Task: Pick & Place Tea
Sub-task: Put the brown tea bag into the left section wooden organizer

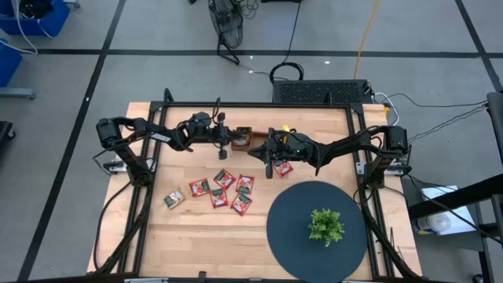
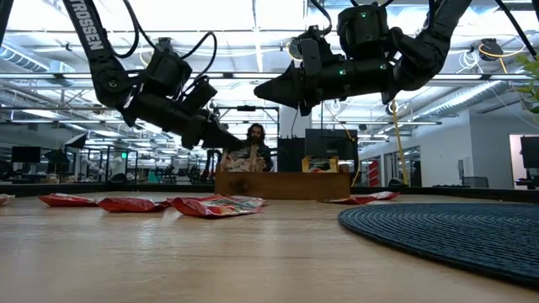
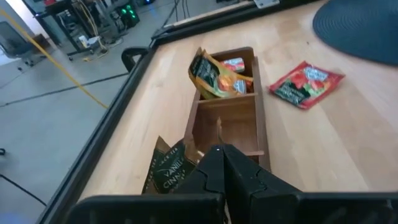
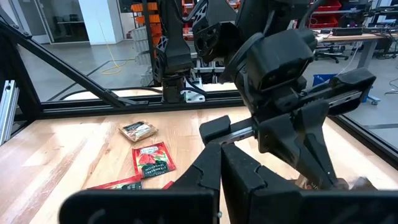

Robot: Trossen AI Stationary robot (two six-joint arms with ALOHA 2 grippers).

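A brown three-compartment wooden tray (image 1: 243, 140) (image 3: 262, 127) lies near the table's far edge. Its far compartment holds orange and dark sachets (image 3: 214, 76). A dark green sachet (image 3: 166, 169) hangs over the nearest compartment. My left gripper (image 1: 223, 151) (image 3: 219, 155) holds this sachet over that end. My right gripper (image 1: 269, 168) (image 4: 221, 152) hangs shut above the table, next to a red sachet (image 1: 283, 167) (image 3: 306, 84). Several red sachets (image 1: 224, 189) (image 2: 215, 204) and a tan one (image 1: 174, 198) (image 4: 138, 130) lie flat mid-table.
A dark round mat (image 1: 295, 224) (image 2: 455, 229) with a small green plant (image 1: 326, 226) fills the table's near right. Metal frame rails (image 1: 149, 169) run along both sides. A person (image 2: 255, 143) sits beyond the far edge. Bare wood lies near the front left.
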